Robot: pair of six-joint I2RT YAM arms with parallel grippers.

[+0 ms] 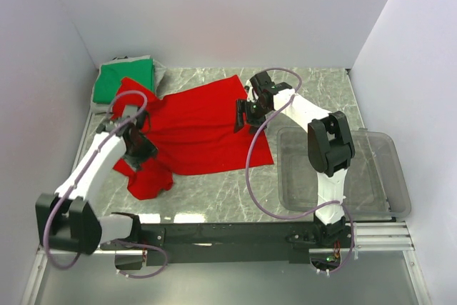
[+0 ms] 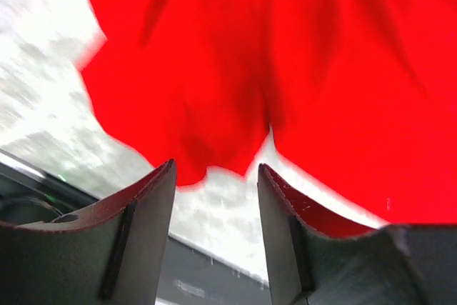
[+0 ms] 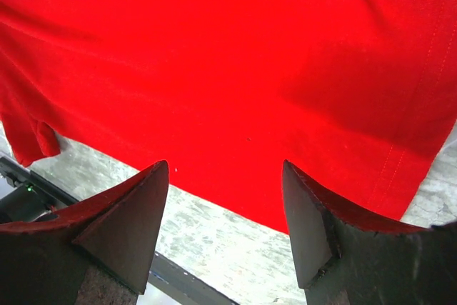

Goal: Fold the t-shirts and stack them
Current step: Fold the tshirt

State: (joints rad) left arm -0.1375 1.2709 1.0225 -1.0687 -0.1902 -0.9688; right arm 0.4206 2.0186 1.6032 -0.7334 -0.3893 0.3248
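Top view: you see the red t-shirt [image 1: 203,130] spread over the middle of the marble surface [image 1: 214,201], with its 8 o'clock corner bunched into a lump. The green t-shirt [image 1: 126,81] lies as a compact patch at 10 o'clock, in the far corner. The red cloth's edge meets it there; you cannot tell whether it overlaps or only touches. A clear plastic bin [image 1: 375,176] sits at 4 o'clock, apart from both shirts.

The left end effector [image 1: 136,146] is over the red shirt's 9 o'clock side, just beside the bunched part. The right end effector [image 1: 248,113] is at the shirt's 2 o'clock edge.

The wrist views give the jaw state, which the top view leaves unclear.
- Left wrist: jaws apart with nothing between them. Blurred red cloth lies beyond the tips, and bare surface shows in the gap.
- Right wrist: jaws spread wide and empty. Flat red cloth lies beyond them, with a stitched hem [image 3: 400,162] at 3 o'clock.

Only the top view shows the green shirt and the bin.
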